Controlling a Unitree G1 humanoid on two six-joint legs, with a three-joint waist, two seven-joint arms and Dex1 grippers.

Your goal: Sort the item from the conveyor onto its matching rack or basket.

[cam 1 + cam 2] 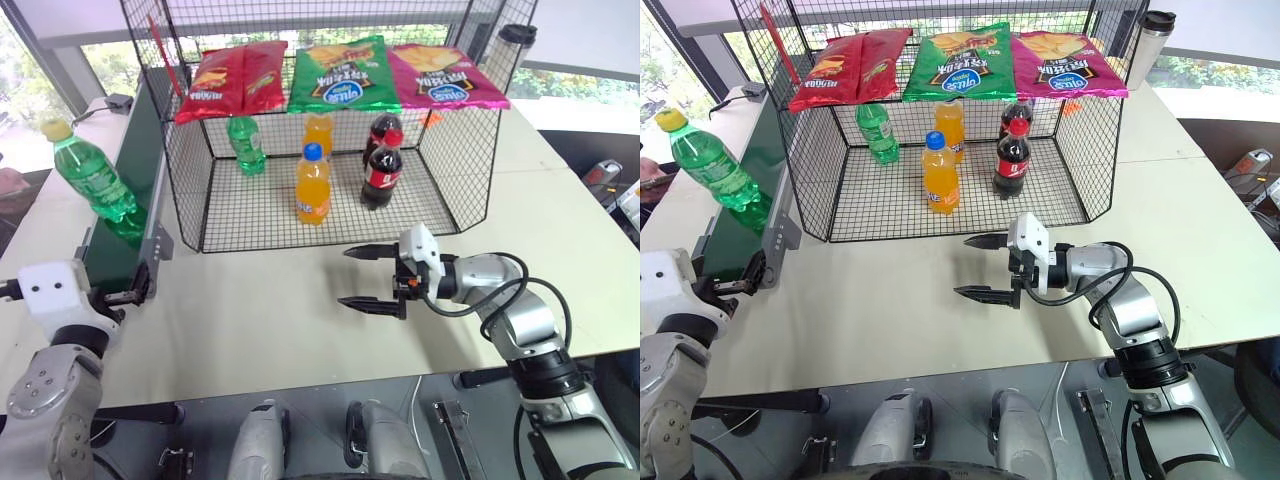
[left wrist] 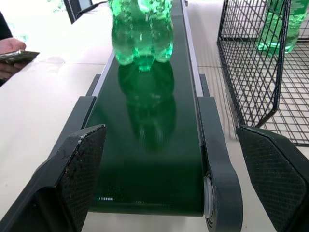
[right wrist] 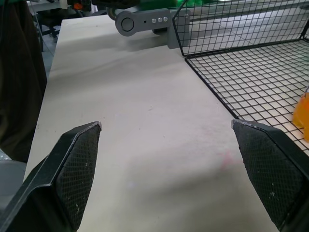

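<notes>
I inspect the black wire-mesh cage (image 1: pixel 450 150) in the upper centre of the left eye view. On its mesh floor stand a green bottle (image 1: pixel 245 145) toward the back left, two orange soda bottles (image 1: pixel 313 185) in the middle, one behind the other, and two cola bottles (image 1: pixel 382 172) to their right, also one behind the other. On its flat top shelf lie three crisp bags side by side: a red bag (image 1: pixel 232 78), a green bag (image 1: pixel 340 73) and a pink bag (image 1: pixel 448 76).

The green soda bottle (image 1: pixel 95 178) with the yellow cap stands upright on the conveyor (image 1: pixel 135 170) at the left edge of the frame, outside the cage. My left gripper (image 1: pixel 125 296) sits at the lower left, at the near end of the belt, its fingers spread wide with nothing between them. In the left wrist view the bottle stands further up the belt, straight ahead of the fingers (image 2: pixel 79 169) and well apart from them.

My right gripper (image 1: pixel 370 278) hangs over the bare table (image 1: pixel 260 320) at centre right, just in front of the cage, fingers wide and empty.

The bottle's top is cut off in the left wrist view. At the left edge of that view a person's hand (image 2: pixel 12 48) holds a flat object I cannot identify. A steel tumbler (image 1: pixel 512 55) behind the cage is partly screened by mesh.
</notes>
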